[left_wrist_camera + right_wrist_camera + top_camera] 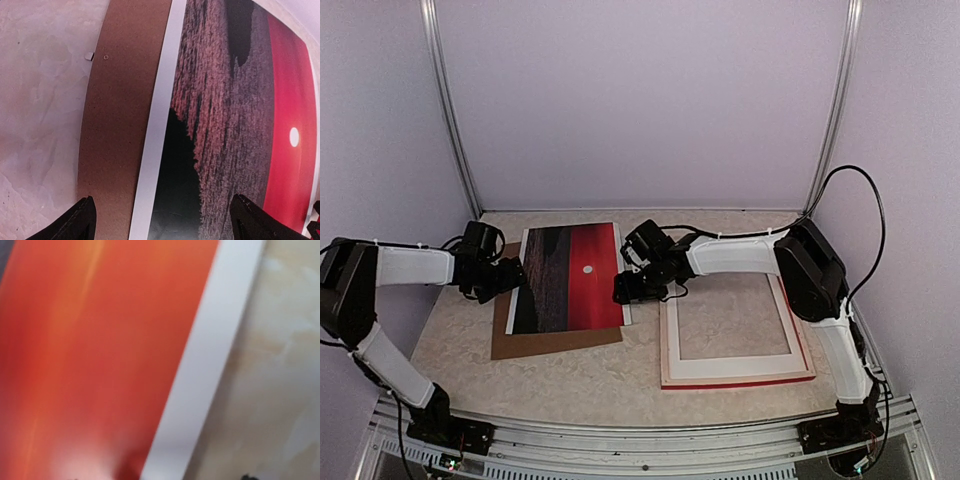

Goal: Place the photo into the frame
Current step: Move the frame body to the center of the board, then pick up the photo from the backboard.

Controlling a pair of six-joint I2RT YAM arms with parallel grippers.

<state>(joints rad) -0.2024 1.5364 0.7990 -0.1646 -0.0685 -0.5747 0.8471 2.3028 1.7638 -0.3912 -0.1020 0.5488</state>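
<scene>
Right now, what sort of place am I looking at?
Probably a lab test booth: plain pale walls with metal corner posts close in a marbled tabletop, and the left arm and right arm stand on an aluminium rail at its near edge.

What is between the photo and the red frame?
In the top view, the right tool sits between the photo and the frame, above a white strip along the photo's edge and a narrow bare stretch of table.
</scene>
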